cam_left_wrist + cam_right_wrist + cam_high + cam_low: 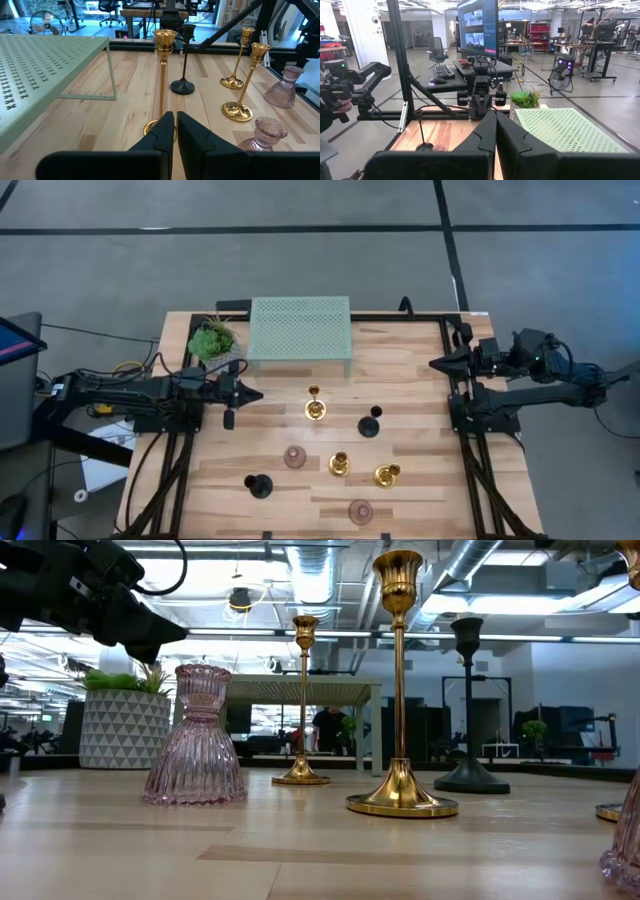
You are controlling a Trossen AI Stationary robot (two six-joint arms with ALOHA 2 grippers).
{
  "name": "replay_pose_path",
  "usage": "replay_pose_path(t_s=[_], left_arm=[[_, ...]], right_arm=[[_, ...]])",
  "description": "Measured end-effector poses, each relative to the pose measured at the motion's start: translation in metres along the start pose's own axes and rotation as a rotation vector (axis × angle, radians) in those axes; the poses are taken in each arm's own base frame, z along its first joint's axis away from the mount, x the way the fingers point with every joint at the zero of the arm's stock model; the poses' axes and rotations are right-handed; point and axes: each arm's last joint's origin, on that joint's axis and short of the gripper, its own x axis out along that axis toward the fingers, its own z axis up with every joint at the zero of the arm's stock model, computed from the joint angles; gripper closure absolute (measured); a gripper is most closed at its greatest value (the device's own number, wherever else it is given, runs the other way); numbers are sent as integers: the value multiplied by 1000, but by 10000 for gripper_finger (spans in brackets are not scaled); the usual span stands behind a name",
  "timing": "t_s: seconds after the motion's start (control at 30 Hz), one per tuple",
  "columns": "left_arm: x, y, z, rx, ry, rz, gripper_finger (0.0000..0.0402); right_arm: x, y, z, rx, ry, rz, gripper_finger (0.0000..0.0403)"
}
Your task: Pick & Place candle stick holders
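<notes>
Seven candle stick holders stand upright on their round bases on the wooden table. Three are gold: one point(315, 408) nearest the shelf, and two point(340, 465) point(387, 475) nearer the front. Two are black point(370, 425) point(259, 485) and two are pink point(295, 457) point(360, 510). My left gripper point(255, 393) is shut and empty above the table, left of the far gold holder point(162, 75), which stands just ahead of its fingers point(175, 132). My right gripper point(435, 363) is shut and empty at the table's right edge, away from all holders.
A pale green perforated shelf point(300, 330) stands on legs at the table's far middle. A potted green plant point(212, 342) stands left of it. Bare wood lies between the shelf and the holders, and along the right side of the table.
</notes>
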Motion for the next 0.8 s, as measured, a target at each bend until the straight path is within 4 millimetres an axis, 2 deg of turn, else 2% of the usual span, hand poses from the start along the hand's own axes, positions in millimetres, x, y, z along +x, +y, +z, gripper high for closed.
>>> replay_pose_path(t_s=[0.37,0.5,0.8], left_arm=[[0,0,4,-2,-46,1,380],[1,0,9,-57,-92,-2,380],[23,-7,-3,-57,16,64,380]], right_arm=[[0,0,0,-7,0,0,403],[0,0,-2,-7,20,0,403],[1,0,-9,-8,74,0,403]])
